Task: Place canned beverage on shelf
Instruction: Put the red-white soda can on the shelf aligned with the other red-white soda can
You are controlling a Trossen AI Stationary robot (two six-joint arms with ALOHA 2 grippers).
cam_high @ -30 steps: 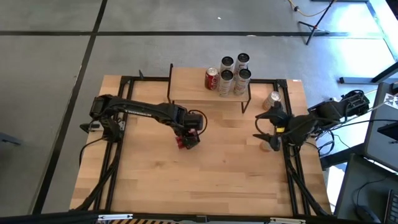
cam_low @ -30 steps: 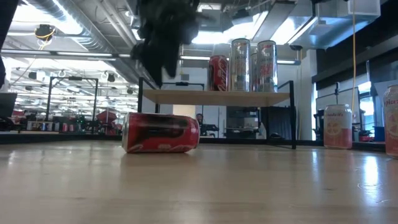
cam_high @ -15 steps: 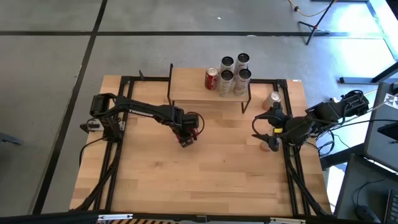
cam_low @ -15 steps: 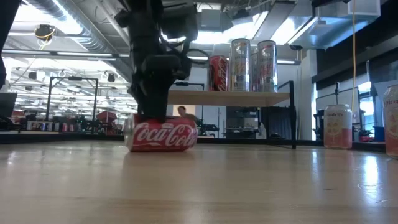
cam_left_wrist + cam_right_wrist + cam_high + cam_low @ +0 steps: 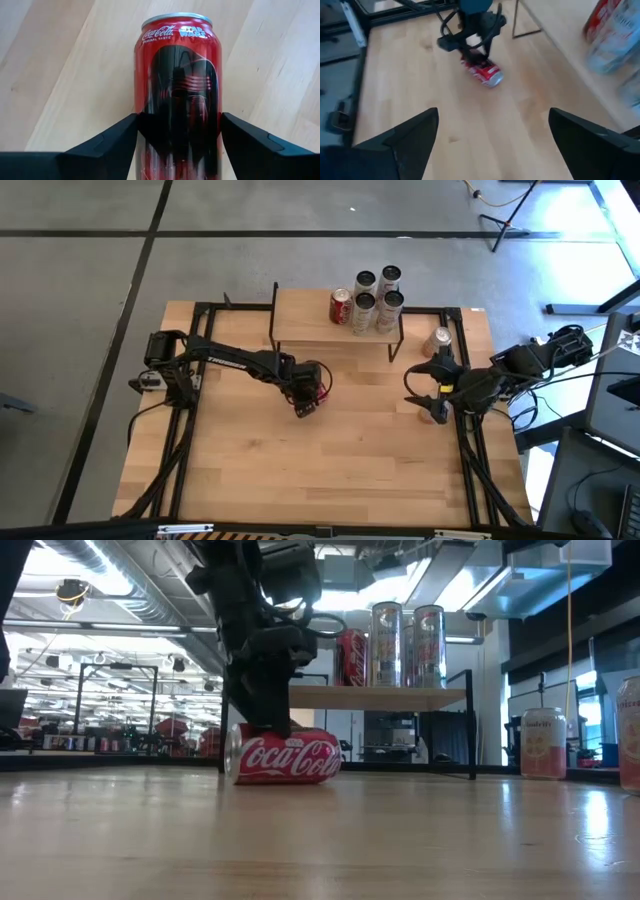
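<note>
Red cola can (image 5: 284,758) lies sideways mid-table, left gripper (image 5: 306,392) part open around it; shelf (image 5: 335,327) at 12 o'clock; right gripper (image 5: 428,392) spread wide at 3 o'clock.

Light-wood tabletop (image 5: 330,460) framed by black rails, seen from above and at surface level. At its far edge stands the shelf (image 5: 300,320), a low light-wood board on thin black legs, carrying one red can (image 5: 341,307) and four silver cans (image 5: 377,298) clustered at its right end. A red cola can (image 5: 284,756) lies on its side on the tabletop in front of the shelf. A pale can (image 5: 438,339) stands near the table's far right corner.
</note>
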